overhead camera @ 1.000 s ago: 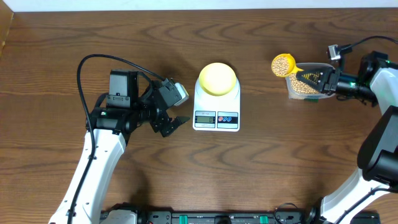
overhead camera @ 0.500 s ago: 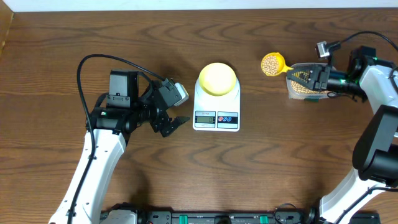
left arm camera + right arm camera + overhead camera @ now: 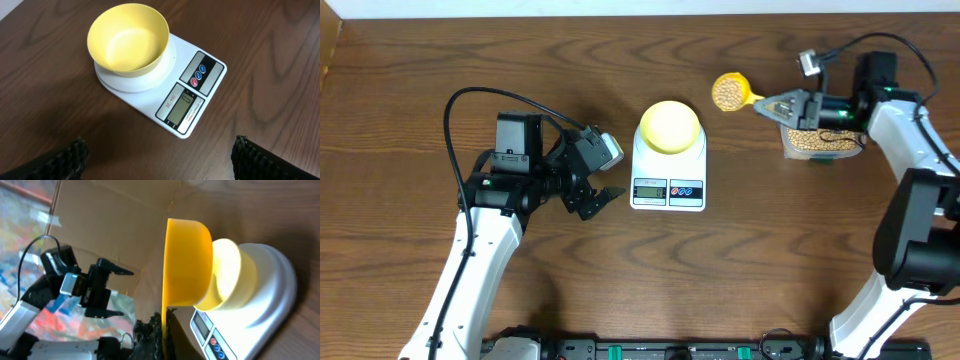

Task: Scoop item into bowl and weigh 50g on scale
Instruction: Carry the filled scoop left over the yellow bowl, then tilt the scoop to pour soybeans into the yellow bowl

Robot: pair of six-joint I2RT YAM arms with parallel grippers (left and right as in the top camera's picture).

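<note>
Wooden worktop (image 3: 770, 260), scale (image 3: 668, 192) near its middle, empty bowl (image 3: 669, 126) on top.
Right claw (image 3: 777, 104) clamps a yellow scoop (image 3: 751, 99) heaped with beans (image 3: 726, 93), held right of the bowl; left claw (image 3: 605, 172) gapes wide, empty, just left of the scale.

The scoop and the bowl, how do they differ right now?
The scoop holds beans; the bowl is empty. The right pincer grips the scoop by its handle; the bowl sits on the scale. The scoop is deeper orange-yellow, the bowl paler. Both are round.
</note>
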